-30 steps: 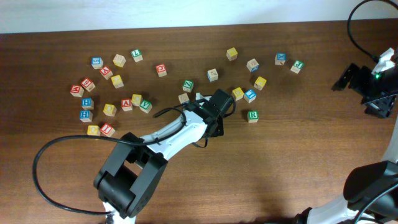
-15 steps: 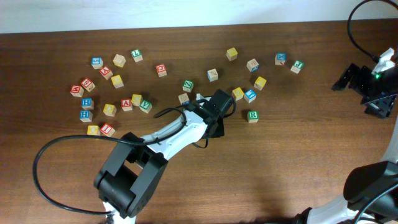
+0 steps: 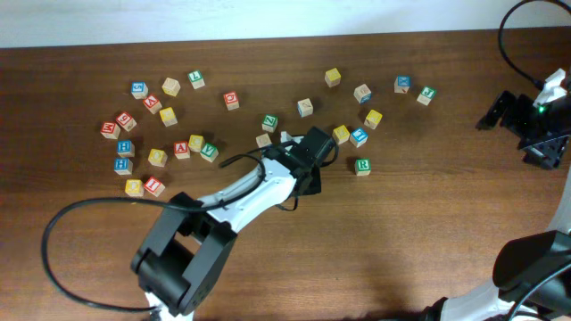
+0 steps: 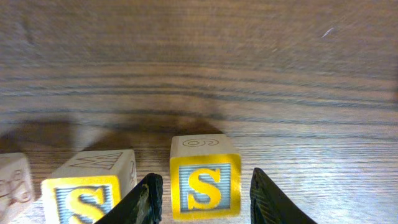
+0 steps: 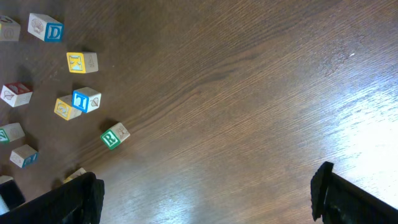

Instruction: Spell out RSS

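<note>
The left tool stands partly parted, pointing down; the right tool gapes wide.

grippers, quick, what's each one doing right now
Left gripper: open, straddling a yellow S cube with a small gap on each side, not gripping it.
Right gripper: open wide, holding nothing.

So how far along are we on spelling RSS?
In hand: the left tool, open, straddles one S cube. Looks done: the other S cube sits just beside it. Left: no more letters to place, the RSS row already has its R.
</note>
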You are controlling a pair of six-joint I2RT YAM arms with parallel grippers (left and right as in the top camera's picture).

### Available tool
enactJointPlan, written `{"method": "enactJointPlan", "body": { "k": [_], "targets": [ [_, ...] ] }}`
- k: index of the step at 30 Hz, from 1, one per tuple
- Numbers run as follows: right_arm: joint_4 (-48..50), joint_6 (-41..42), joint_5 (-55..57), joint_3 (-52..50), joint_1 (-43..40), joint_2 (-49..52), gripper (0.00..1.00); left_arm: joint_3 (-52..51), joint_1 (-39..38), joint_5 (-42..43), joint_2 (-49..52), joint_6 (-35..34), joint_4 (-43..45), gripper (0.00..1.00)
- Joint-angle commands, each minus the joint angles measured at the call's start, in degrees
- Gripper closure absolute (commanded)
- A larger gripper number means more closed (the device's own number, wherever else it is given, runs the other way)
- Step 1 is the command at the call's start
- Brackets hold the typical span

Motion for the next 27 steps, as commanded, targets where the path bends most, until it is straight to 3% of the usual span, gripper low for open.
{"method": "enactJointPlan", "body": {
  "k": [1,8,12,15,18,19,27],
  "targets": [
    [0.04,0.44,-0.26,-0.2,0.13,-0.07,0.02,1.25,0.7,-1.55,-4.92,0.74,-0.2,0.62],
    [0.04,0.44,-0.26,-0.2,0.13,-0.07,0.02,1.27,1.86,-5.46,-13.29,4.44,-1.73,0.56],
    [0.04,0.44,-0.28,-0.2,0.13,-0.07,0.02,1.36,5.18,-8.98,-23.67,4.63,-5.49,0.52],
    [0.04,0.44,-0.26,-0.2,0.13,-0.07,0.02,1.36,10.67,-8.98,-30.36,4.63,-9.6,0.35],
    [0.04,0.44,-0.26,-0.2,0.13,-0.07,0.02,1.33,17.62,-8.98,-34.38,4.61,-14.08,0.06],
    [0.04,0.44,-0.26,-0.2,0.13,-0.07,0.02,1.33,20.57,-8.98,-35.32,4.61,-16.0,0.01],
    [0.04,0.44,-0.26,-0.2,0.13,-0.07,0.02,0.5,35.76,-8.96,-35.87,4.61,-31.32,0.01]
  ]
}}
